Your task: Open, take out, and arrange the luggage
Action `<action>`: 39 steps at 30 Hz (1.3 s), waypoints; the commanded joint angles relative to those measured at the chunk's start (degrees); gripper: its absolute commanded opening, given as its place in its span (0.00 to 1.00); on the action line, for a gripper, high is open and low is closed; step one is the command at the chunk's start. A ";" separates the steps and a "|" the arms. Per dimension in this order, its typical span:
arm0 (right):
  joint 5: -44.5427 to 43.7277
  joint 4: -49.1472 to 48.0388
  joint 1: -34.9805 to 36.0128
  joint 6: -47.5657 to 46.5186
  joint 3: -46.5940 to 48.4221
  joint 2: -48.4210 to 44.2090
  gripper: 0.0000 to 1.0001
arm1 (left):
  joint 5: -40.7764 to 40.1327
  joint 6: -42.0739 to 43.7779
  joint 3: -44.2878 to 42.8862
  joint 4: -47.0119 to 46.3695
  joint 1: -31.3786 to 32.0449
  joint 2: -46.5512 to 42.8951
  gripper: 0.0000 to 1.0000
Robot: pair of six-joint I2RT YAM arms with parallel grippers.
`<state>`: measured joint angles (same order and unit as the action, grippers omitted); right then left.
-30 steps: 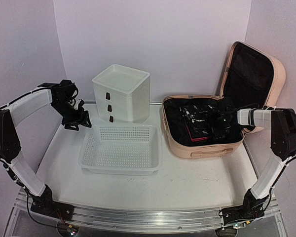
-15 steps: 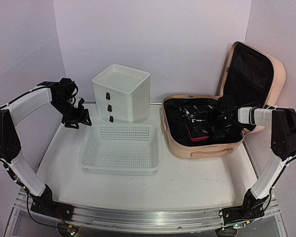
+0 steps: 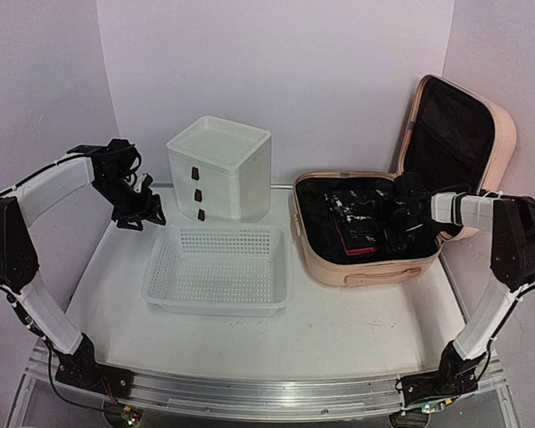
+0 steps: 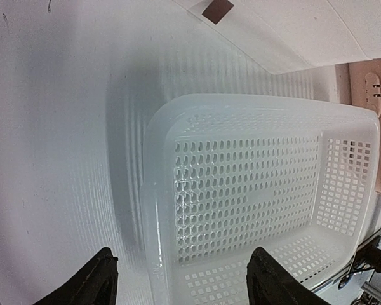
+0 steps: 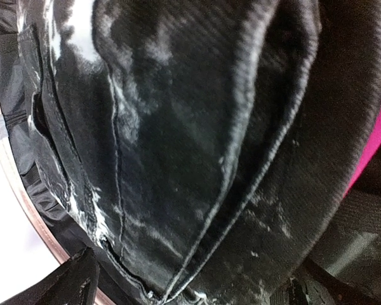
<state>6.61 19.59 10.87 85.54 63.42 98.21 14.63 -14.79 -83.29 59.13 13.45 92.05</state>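
Mostly, dark cloth hides what lies in the luggage; right pincer gapes wide over it, left pincer only partly open away from it, both empty.

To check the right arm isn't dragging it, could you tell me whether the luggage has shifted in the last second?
No. The luggage stays equally close beside the mesh basket.

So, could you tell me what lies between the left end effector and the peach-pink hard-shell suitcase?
In the top view, the white mesh basket and white three-drawer box sit between the left end effector and peach-pink hard-shell suitcase.
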 commanded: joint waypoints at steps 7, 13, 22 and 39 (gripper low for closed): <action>-0.49 0.27 -0.44 0.24 1.88 -4.75 0.96 | -1.21 1.16 -3.13 0.67 -0.09 0.17 0.70; -0.32 -1.29 -0.71 -0.39 3.09 -1.10 0.93 | -0.53 1.08 -3.11 0.59 -0.10 0.71 0.70; -0.48 -4.09 -0.78 -2.20 4.95 2.24 0.95 | -1.02 1.25 -3.32 0.60 -0.12 0.71 0.70; 0.00 -7.66 -0.77 -0.20 5.16 0.28 0.58 | -0.61 1.16 -3.68 0.48 -0.14 1.79 0.70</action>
<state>6.70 18.70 10.35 83.92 66.67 100.71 14.24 -14.50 -83.68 59.16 13.45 93.25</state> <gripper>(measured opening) 0.608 0.701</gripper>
